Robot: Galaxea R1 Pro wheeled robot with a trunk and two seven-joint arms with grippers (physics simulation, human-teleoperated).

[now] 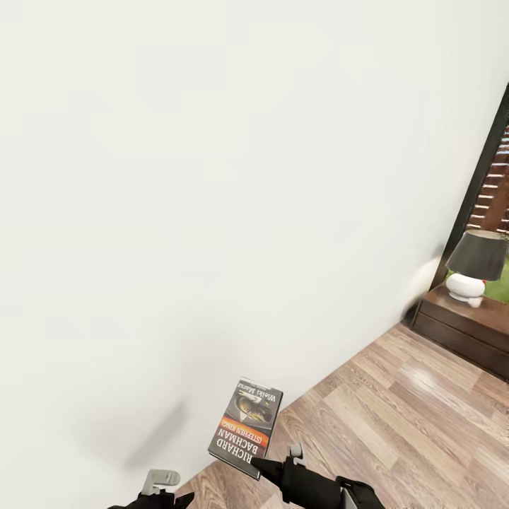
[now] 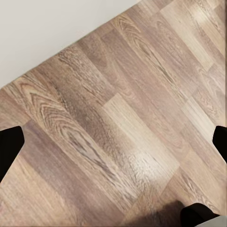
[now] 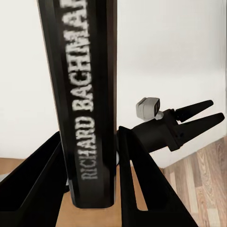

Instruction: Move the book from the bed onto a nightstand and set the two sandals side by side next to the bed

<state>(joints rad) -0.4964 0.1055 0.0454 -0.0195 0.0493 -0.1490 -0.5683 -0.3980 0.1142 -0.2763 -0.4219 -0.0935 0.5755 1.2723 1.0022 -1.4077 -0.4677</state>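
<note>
Item: right gripper [image 3: 92, 189]. Closed on the book [image 1: 246, 426]; in the right wrist view the two black fingers [image 3: 142, 189] sit either side of the spine, which reads RICHARD BACHMAN. The grip takes the lower end only; most of the book stands clear beyond the fingertips, cover tilted up toward the head camera.

Item: left gripper [image 3: 198, 115]. Carries nothing. In the right wrist view it lies just beyond and to one side of the book, its dark fingers standing open, wide apart. In its own wrist view, dark finger edges frame bare floor [image 2: 113, 123].

Item: nightstand [image 1: 466, 322]. Dark wood, well ahead of the right gripper and off to its right, against the wall [image 1: 212, 177] beside a dark window frame [image 1: 477, 177]. A lamp [image 1: 475, 272] with dark shade and white base stands on its top; open surface shows in front of and beside the lamp base.

Item: bed, sandals. Not assessed at this moment.

Status, judged: book in transit, delivery to the nightstand pending; sandals step open.

Risks, judged:
- Slip. The hold is at one end, so the book's free length could lever it out of the fingers during a turn or a jolt of the base.
- Lamp strike. The book projects past the fingertips; a reach aimed too near the lamp could knock it.
- Edge placement. A release too near the front rim could let the book tip to the floor.
- Wall contact. The book is close to the wall; a swing toward it could scrape.
</note>
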